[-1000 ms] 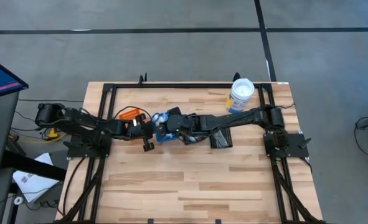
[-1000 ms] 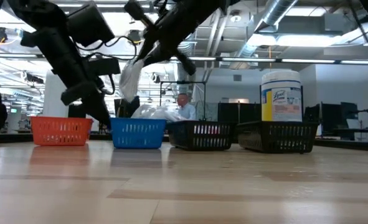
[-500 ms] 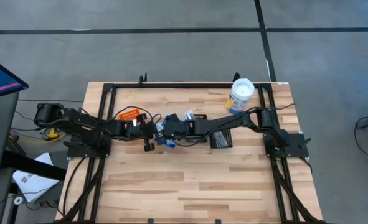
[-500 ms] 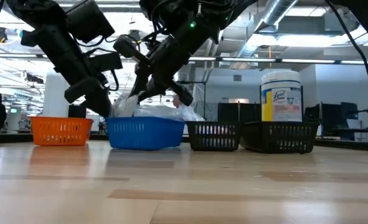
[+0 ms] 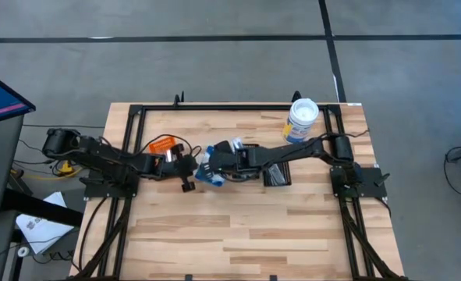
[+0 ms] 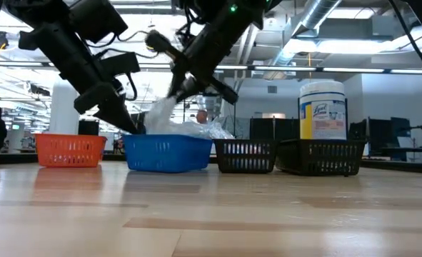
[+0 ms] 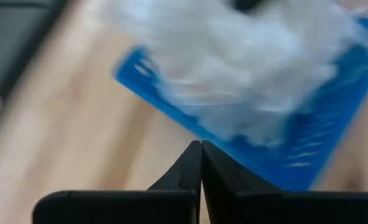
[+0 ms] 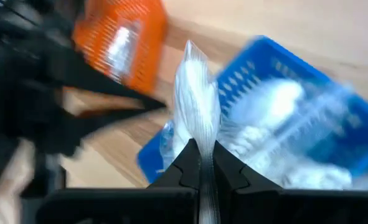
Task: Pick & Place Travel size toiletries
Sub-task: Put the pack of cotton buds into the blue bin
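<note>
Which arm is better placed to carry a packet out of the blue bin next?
Right. The right gripper is already shut on a white crinkly packet above the blue bin. The left gripper is shut and empty beside that bin.

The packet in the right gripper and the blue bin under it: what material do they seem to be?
The packet held by the right gripper looks like thin, crinkly, glossy white plastic film, pinched flat and creased. The blue bin seems rigid moulded plastic: its wall is an open lattice of slots.
</note>
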